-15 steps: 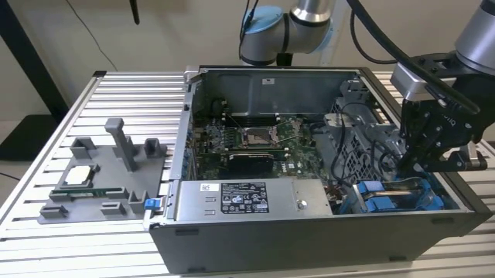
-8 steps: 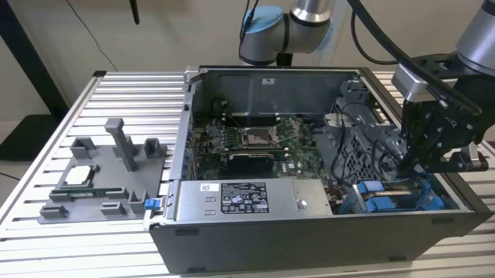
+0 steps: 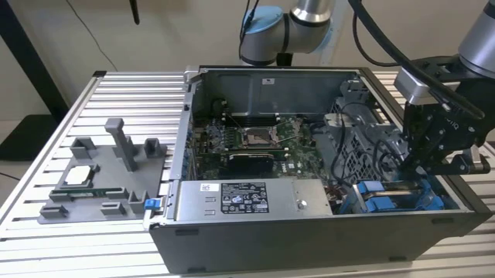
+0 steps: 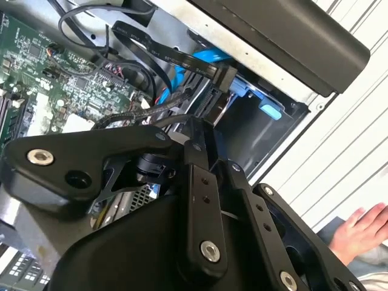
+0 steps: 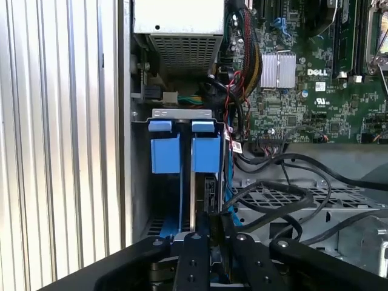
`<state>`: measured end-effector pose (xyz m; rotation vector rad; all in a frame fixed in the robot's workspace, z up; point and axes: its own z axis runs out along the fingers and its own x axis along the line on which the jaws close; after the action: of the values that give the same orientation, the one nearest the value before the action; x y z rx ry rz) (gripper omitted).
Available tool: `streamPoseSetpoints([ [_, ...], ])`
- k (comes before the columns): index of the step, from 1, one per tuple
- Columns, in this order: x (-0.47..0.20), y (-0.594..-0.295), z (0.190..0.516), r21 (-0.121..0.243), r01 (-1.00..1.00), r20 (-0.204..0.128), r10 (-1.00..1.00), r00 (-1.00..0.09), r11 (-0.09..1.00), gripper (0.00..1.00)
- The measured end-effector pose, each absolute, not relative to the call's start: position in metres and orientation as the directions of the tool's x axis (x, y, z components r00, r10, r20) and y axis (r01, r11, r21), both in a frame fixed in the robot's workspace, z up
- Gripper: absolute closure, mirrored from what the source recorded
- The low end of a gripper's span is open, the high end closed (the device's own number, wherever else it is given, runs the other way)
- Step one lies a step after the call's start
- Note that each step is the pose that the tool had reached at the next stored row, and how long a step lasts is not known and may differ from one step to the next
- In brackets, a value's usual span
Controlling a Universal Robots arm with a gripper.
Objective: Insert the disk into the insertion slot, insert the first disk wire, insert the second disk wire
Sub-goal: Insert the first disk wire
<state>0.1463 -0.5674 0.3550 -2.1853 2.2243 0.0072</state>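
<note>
First wrist view: gripper [image 5: 217, 239] fingers narrow, pinching a black connector [image 5: 215, 206] at the disk [image 5: 206, 154], which sits in the insertion slot [image 5: 176, 113]. Second wrist view adds a person's hand [image 4: 364, 233]. Exterior view: fingertips obscured inside computer case [image 3: 309, 237].

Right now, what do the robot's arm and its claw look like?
The arm is a silver-grey tube with rounded joints capped in light blue; thick black cables loop along it. The claw is matte black, built of flat linked bars with silver screws and a small white marking.
</note>
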Motion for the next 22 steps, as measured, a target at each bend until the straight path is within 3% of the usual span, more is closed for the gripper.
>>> streamPoseSetpoints([
  [22, 0.155, -0.568, 0.344, -0.015, -1.0, -0.02, -1.0, -0.018, 0.018, 1.0],
])
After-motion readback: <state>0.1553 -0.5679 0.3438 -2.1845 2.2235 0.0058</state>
